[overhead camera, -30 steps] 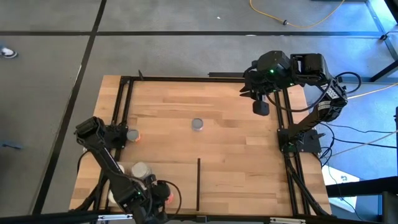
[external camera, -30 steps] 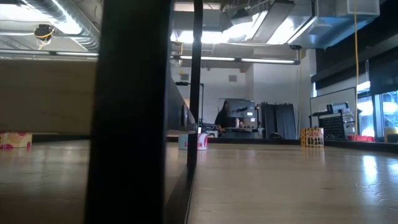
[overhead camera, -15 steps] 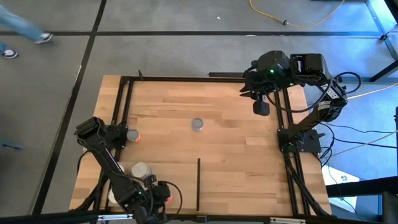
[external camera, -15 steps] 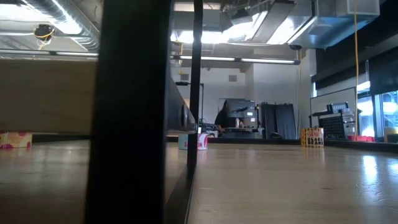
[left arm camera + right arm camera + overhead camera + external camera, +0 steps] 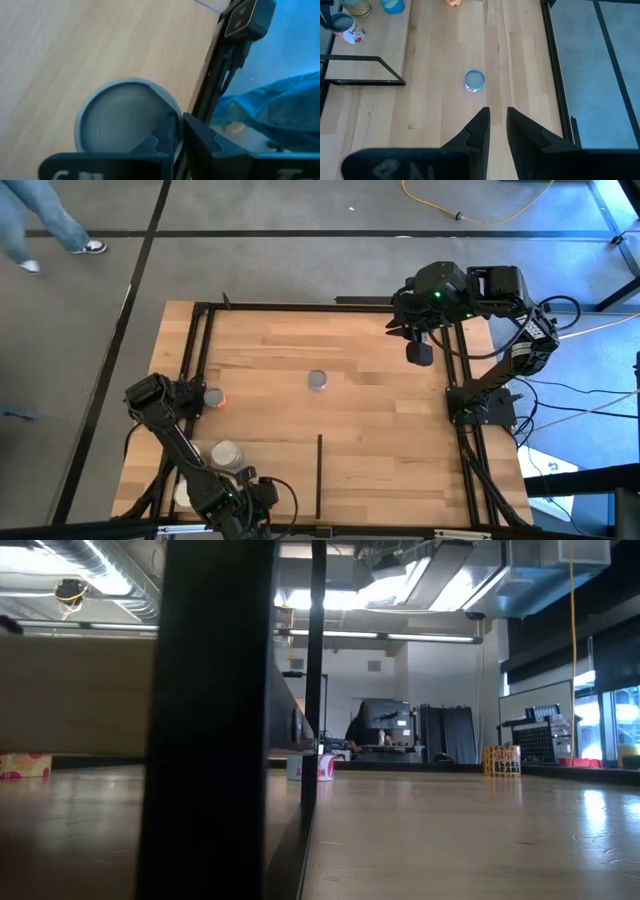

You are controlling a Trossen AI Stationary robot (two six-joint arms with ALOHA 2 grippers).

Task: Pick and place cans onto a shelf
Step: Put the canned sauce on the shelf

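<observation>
Grey-topped can (image 5: 125, 117) sits beside the left tool (image 5: 172, 145), whose fingers are nearly closed; lift straight up without nudging it.

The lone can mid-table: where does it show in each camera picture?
High view: lone can, at the table's centre.
Low view: probably the can beside the thin black post.
Left wrist view: not in it; that is another can.
Right wrist view: mid-picture, ahead of the right gripper.
Shared landmark: black divider.
</observation>
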